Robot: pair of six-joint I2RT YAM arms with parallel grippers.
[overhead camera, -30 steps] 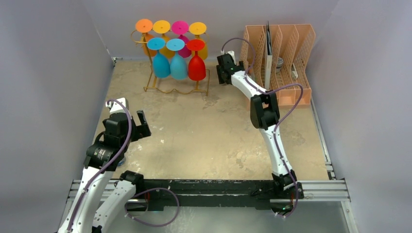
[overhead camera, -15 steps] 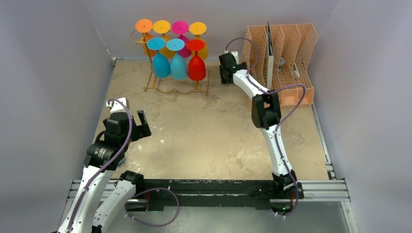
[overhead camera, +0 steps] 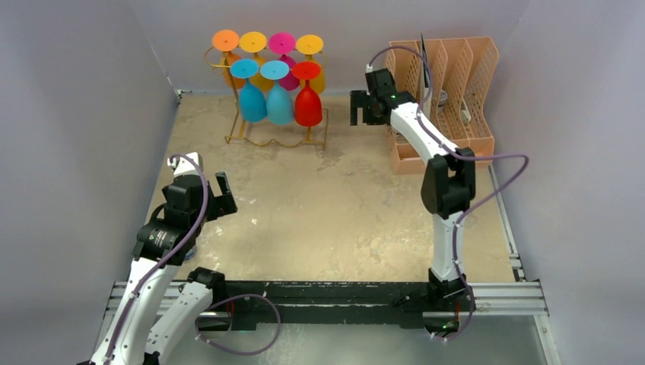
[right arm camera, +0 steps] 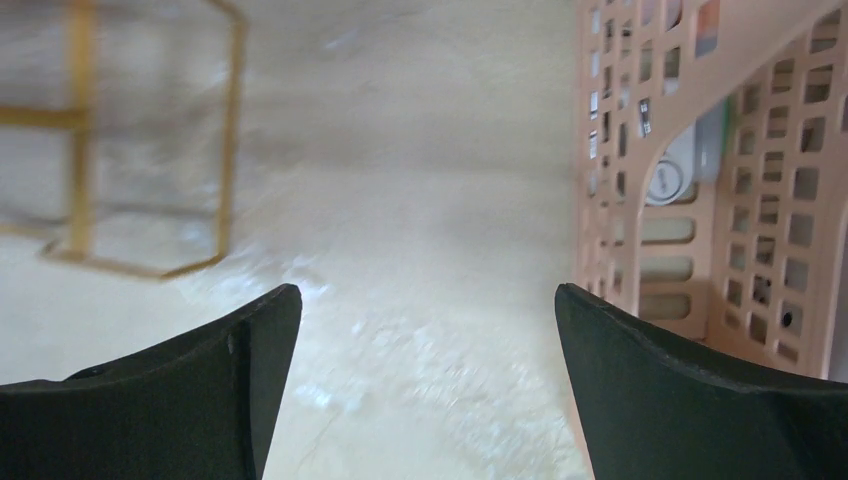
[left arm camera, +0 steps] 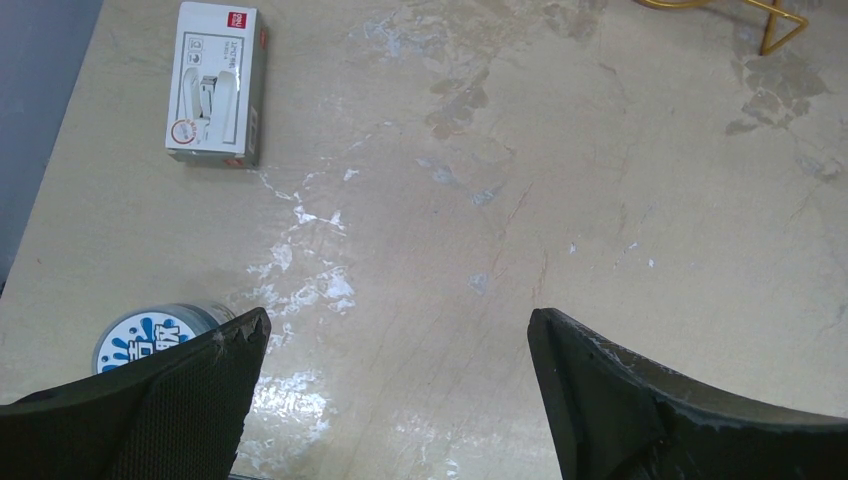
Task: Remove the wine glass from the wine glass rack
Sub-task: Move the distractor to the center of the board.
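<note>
The beige table (overhead camera: 327, 213) carried a peach lattice organiser (overhead camera: 475, 68) at its far right. The gold wine glass rack (right arm camera: 232, 140) stood far centre-left with coloured glasses hanging bowl-down, the red wine glass (overhead camera: 307, 106) at the front rail's right end. The right gripper (overhead camera: 354, 108) hovered between that glass and the organiser, jaws spread and empty. The left gripper (left arm camera: 395, 335) hung spread above the table, near a stapler box (left arm camera: 213, 85) and a round tin (left arm camera: 145, 335).

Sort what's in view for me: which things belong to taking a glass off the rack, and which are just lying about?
Job: rack; hanging glasses; open right gripper beside them.
Lying about: peach organiser; stapler box; round tub.
</note>
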